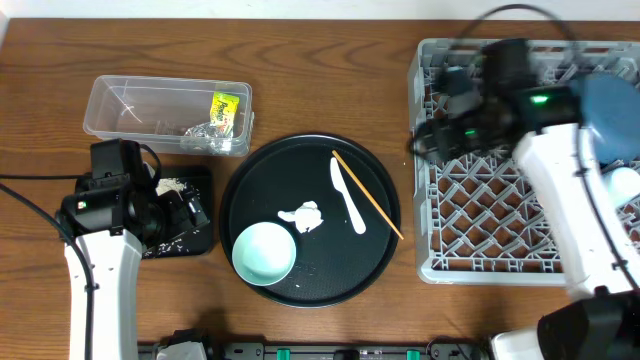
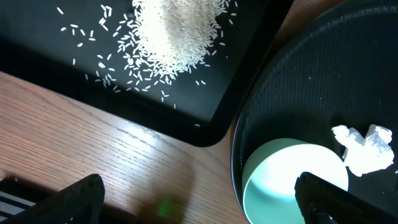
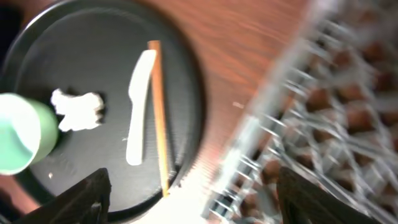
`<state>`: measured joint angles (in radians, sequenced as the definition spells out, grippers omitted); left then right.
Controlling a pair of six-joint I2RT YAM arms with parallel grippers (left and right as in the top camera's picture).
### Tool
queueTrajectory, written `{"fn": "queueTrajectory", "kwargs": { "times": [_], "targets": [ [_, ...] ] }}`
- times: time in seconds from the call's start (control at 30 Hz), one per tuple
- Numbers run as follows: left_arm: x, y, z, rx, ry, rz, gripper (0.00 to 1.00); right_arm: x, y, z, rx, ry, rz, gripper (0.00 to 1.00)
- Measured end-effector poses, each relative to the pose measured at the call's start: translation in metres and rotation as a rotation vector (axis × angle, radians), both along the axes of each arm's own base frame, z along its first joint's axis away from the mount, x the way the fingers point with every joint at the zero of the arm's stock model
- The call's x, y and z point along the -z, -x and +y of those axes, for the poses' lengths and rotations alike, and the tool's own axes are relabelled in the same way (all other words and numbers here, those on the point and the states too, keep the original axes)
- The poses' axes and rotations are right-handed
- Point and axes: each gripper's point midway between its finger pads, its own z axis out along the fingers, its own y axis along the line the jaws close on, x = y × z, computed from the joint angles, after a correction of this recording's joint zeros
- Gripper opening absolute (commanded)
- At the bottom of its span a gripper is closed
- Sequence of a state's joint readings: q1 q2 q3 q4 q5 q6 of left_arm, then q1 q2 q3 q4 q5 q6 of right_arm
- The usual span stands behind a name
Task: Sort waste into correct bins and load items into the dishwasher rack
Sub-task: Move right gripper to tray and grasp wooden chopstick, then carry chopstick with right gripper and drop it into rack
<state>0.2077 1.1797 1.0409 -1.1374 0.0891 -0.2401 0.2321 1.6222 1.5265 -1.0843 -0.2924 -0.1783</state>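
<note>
Tray (image 1: 268,178) holds 1 bowl (image 1: 264,252), 1 knife, 1 wooden stick, 1 tissue (image 1: 302,216).

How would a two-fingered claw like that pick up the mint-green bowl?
By the rim, from straight above: the mint-green bowl sits upright and open, likely too wide to straddle, so one finger inside, one outside. Its left side is clear of the crumpled tissue.
</note>
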Motion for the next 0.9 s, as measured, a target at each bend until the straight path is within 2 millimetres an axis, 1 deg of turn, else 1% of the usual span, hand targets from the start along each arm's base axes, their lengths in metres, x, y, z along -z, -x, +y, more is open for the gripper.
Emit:
{"fn": "queueTrajectory", "kwargs": {
  "times": [0.07, 0.13, 0.17, 0.23, 0.27, 0.3, 0.37, 0.47, 0.63, 0.7, 0.77, 0.9],
  "targets": [
    [0.0, 0.0, 0.0, 0.0, 0.0, 0.0, 0.99, 0.001, 0.009, 0.024, -0.077, 0.019, -0.014, 0.7],
    [0.0, 0.0, 0.0, 0.0, 0.0, 0.0, 0.99, 0.004, 0.016, 0.043, -0.137, 0.044, -0.02, 0.68],
    [0.0, 0.0, 0.0, 0.0, 0.0, 0.0, 0.99, 0.007, 0.018, 0.048, -0.153, 0.055, -0.018, 0.67],
    [0.0, 0.0, 0.0, 0.0, 0.0, 0.0, 0.99, 0.017, 0.023, 0.061, -0.194, 0.078, 0.001, 0.66],
    [0.0, 0.0, 0.0, 0.0, 0.0, 0.0, 0.99, 0.026, 0.025, 0.066, -0.211, 0.093, 0.019, 0.64],
    [0.0, 0.0, 0.0, 0.0, 0.0, 0.001, 0.99, 0.032, 0.025, 0.069, -0.22, 0.104, 0.031, 0.64],
    [0.0, 0.0, 0.0, 0.0, 0.0, 0.001, 0.99, 0.051, 0.027, 0.076, -0.246, 0.129, 0.074, 0.61],
    [0.0, 0.002, 0.0, 0.0, 0.001, 0.007, 0.99, 0.08, 0.026, 0.08, -0.261, 0.176, 0.128, 0.57],
    [0.0, 0.002, 0.0, 0.0, 0.002, 0.008, 0.99, 0.12, 0.022, 0.076, -0.264, 0.247, 0.198, 0.55],
    [0.0, 0.002, 0.0, 0.0, 0.002, 0.008, 0.99, 0.132, 0.021, 0.075, -0.264, 0.267, 0.216, 0.52],
    [0.0, 0.002, 0.0, 0.0, 0.002, 0.009, 0.98, 0.143, 0.021, 0.074, -0.266, 0.282, 0.235, 0.5],
    [0.0, 0.002, 0.0, 0.0, 0.002, 0.009, 0.99, 0.157, 0.022, 0.072, -0.267, 0.3, 0.265, 0.49]
  ]
}}
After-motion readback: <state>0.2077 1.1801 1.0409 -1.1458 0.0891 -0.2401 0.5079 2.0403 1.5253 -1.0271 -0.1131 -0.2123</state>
